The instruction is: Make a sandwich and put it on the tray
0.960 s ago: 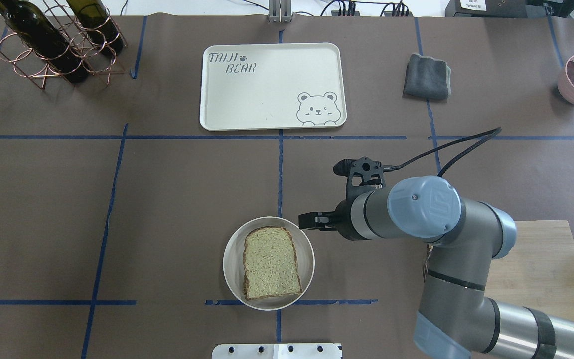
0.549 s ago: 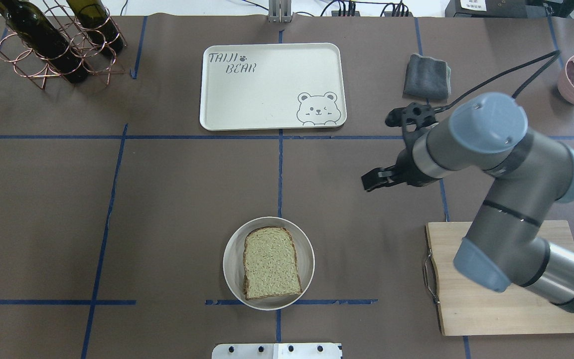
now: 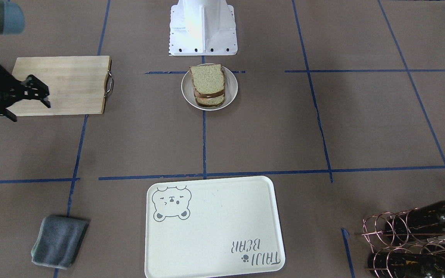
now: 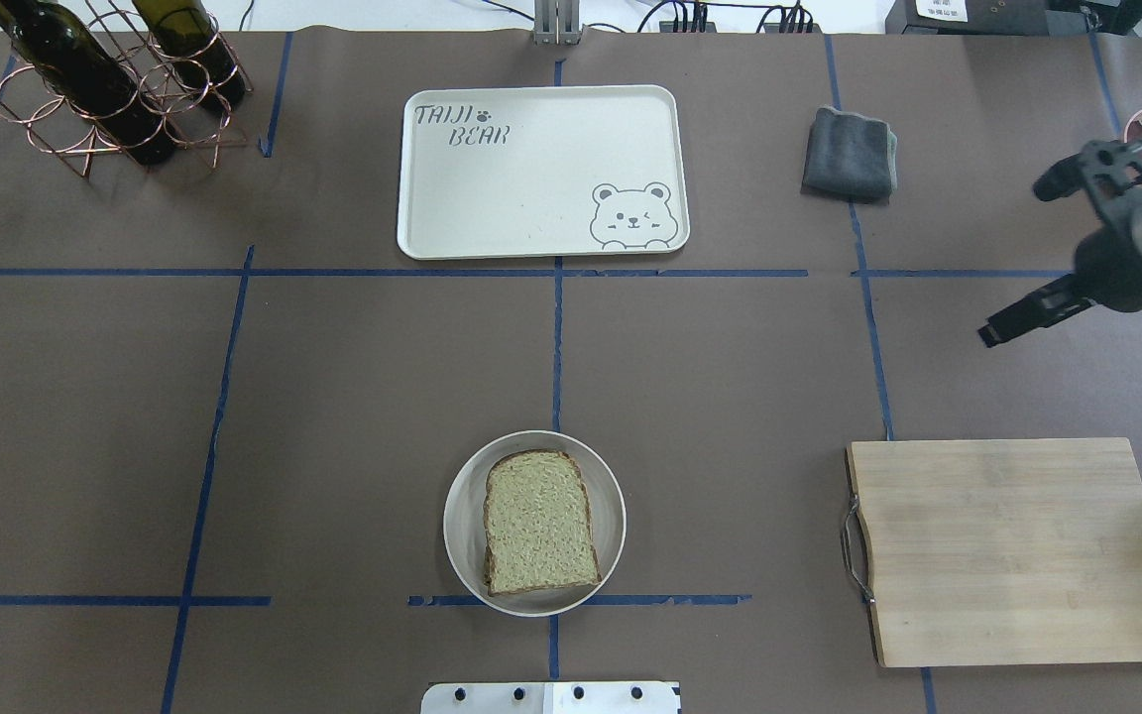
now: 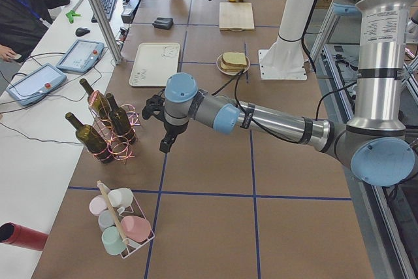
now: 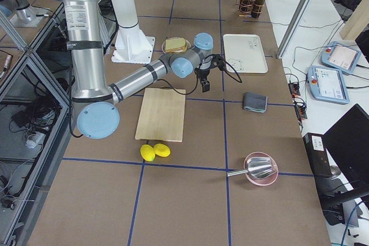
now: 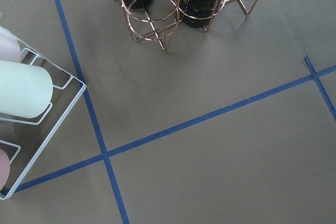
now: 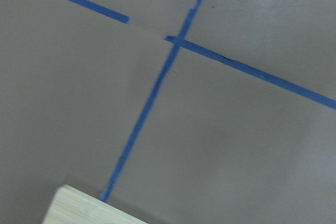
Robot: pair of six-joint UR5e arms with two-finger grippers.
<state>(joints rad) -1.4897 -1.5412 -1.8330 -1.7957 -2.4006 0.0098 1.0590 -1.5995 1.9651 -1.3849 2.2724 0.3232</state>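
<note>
I see the sandwich (image 4: pixel 539 526) stacked in a small round bowl (image 4: pixel 457 516), well apart from the tray (image 4: pixel 531 169) and straight back from it towards the robot's base. From the front camera I make out two bread slices with a pale layer between them. The tray itself carries only its bear drawing and lettering.

The right gripper (image 4: pixel 995 330) hangs above the table well off the tray's right side, past the grey cloth (image 4: pixel 850 153) that lies near the tray's right edge. In the front camera its fingers stand spread apart with nothing between them. The wooden cutting board (image 4: pixel 1012 550) lies further from the tray than that gripper, on the robot's side.

The left gripper (image 5: pixel 166 145) points down at the table well off the tray's left side, just beside the wire rack of wine bottles (image 5: pixel 108 125). I only get it from the side camera, so I cannot tell how far its fingers are parted. Its wrist camera shows bare table paper, blue tape, and the rack's copper rings.
</note>
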